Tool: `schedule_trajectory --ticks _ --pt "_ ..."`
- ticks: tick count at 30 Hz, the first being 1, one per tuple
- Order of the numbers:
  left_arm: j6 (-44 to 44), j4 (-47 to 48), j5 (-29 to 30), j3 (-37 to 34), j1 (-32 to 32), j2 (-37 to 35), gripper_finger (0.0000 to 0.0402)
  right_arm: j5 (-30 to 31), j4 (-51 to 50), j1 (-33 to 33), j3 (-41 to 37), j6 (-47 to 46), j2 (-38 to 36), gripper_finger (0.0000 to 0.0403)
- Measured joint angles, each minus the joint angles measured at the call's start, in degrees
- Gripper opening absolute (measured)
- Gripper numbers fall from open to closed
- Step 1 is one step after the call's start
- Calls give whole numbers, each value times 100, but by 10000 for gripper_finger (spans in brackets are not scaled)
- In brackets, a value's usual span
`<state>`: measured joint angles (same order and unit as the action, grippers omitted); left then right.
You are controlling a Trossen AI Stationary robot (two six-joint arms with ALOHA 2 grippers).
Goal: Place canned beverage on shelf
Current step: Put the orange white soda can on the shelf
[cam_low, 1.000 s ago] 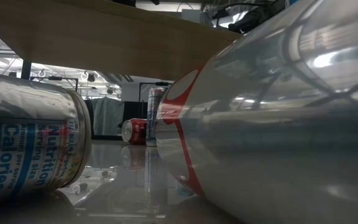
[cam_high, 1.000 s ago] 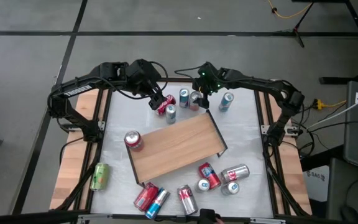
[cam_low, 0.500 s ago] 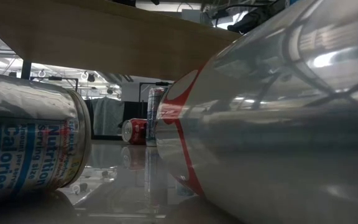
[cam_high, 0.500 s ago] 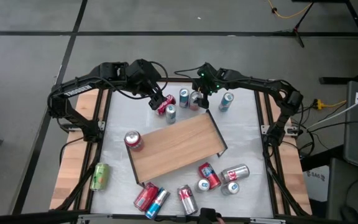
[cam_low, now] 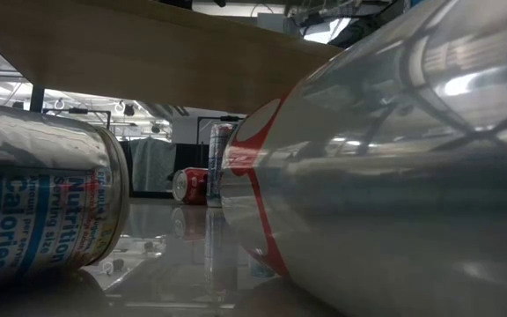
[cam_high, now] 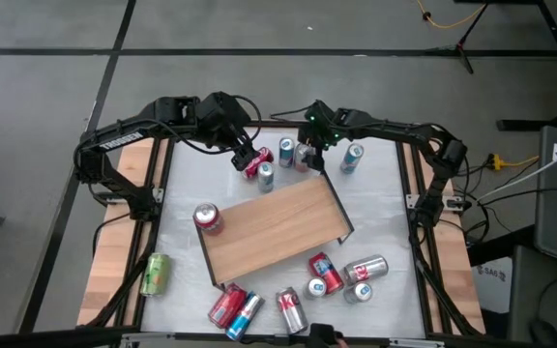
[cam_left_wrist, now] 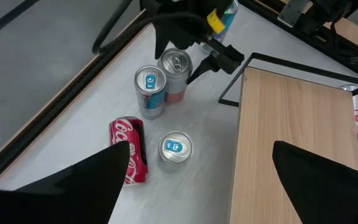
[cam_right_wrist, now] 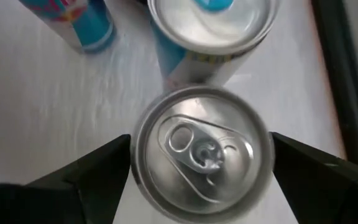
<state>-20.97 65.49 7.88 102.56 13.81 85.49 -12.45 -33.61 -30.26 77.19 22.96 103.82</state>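
The shelf (cam_high: 274, 227), a light-brown board in a thin black frame, stands mid-table; it also shows in the left wrist view (cam_left_wrist: 291, 137). A silver can (cam_high: 303, 155) with a pink lower band (cam_left_wrist: 174, 68) stands upright on the white tabletop beyond the shelf's far edge. My right gripper (cam_right_wrist: 201, 146) is open above it, one finger on each side of its top (cam_right_wrist: 201, 149). My left gripper (cam_high: 249, 158) is open and empty above a red cola can (cam_left_wrist: 127, 158) that lies on its side.
Two slim blue-tabbed cans (cam_left_wrist: 150, 92) (cam_left_wrist: 176, 148) stand next to the silver can, and another (cam_high: 352, 158) stands to its right. A red can (cam_high: 207, 217) is at the shelf's left corner. Several cans (cam_high: 288, 290) lie near the table's near edge, and a green one (cam_high: 155, 274) at the left.
My right gripper has come down a little, over the silver can. The cans and the shelf have stayed where they were.
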Motion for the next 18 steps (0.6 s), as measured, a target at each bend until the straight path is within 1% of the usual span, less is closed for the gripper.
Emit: schedule_trajectory --ticks 4,10,13,18 --pt "-2 0 -1 0 -1 0 386 151 4 77 -4 -8 79 358" --pt "-2 0 12 0 -1 0 386 188 9 148 -4 -8 79 353" --pt "-2 0 16 0 1 0 386 222 9 150 -4 -10 79 331" --pt "-2 0 17 0 -1 0 386 214 14 150 -2 -19 79 278"
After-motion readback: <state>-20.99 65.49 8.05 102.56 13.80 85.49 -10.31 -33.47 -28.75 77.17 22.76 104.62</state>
